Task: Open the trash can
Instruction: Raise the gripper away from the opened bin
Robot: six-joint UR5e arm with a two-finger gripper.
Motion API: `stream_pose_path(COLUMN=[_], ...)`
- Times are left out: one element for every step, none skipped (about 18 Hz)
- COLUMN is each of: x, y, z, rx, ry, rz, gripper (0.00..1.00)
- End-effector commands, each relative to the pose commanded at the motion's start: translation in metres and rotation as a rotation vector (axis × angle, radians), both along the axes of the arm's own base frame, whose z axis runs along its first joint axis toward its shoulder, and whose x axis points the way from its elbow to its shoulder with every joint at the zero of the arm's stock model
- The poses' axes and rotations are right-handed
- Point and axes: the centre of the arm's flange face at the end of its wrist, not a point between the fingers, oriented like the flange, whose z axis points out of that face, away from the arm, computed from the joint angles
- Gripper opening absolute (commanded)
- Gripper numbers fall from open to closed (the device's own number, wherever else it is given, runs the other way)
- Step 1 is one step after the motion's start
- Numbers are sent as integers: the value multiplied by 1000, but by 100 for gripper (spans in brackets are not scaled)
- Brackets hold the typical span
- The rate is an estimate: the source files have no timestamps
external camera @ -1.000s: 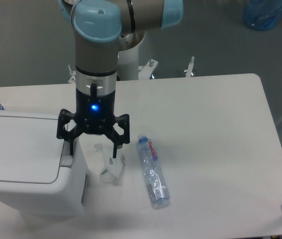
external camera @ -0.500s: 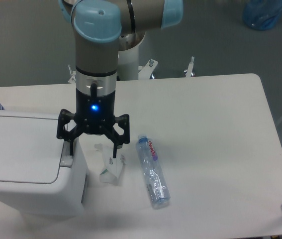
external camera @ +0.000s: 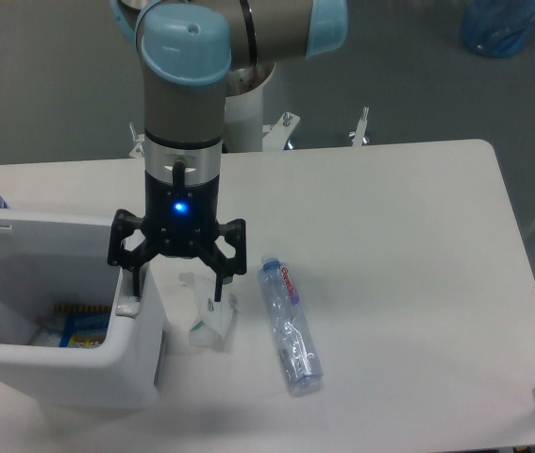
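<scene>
Only red lettering marks the bottle (external camera: 289, 327), unreadable.

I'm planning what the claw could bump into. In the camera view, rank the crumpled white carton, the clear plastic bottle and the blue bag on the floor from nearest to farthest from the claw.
From the claw:
1. Crumpled white carton, just below its right-hand finger in the picture.
2. Clear plastic bottle, lying on the table further right.
3. Blue bag, on the floor at the top right corner.

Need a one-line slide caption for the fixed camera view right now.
Open gripper presses the trash can button; lid up, litter visible inside, bottle lying on the table.
</scene>
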Motion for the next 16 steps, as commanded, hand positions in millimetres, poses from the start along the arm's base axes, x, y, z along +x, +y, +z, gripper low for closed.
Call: stream_pose_path(x=[0, 0, 0, 0, 0, -1, -4, -8, -10, -16, -25, -30, -33, -38, -44, -47], y=[0, 0, 0, 0, 0, 1, 2, 1, -1, -6, -12, -16, -19, -23, -27, -29], z=[1, 4, 9, 16, 25, 37, 48, 56, 59, 59, 61, 60, 60, 58, 56, 53], rx=[1, 6, 13, 22, 35, 53, 68, 70, 59, 26, -9, -43, -72, -105, -138, -167], ry=[1, 5, 15, 25, 37, 53, 75, 101, 137, 181, 229, 268, 298, 328, 354, 377], rz=[0, 0, -7, -11, -12, -15, -23, -44, -68, -75, -72, -76, -77, -82, -89, -106], gripper=[100, 100, 100, 100, 100, 100, 100, 100, 100, 100, 100, 100, 100, 100, 100, 100])
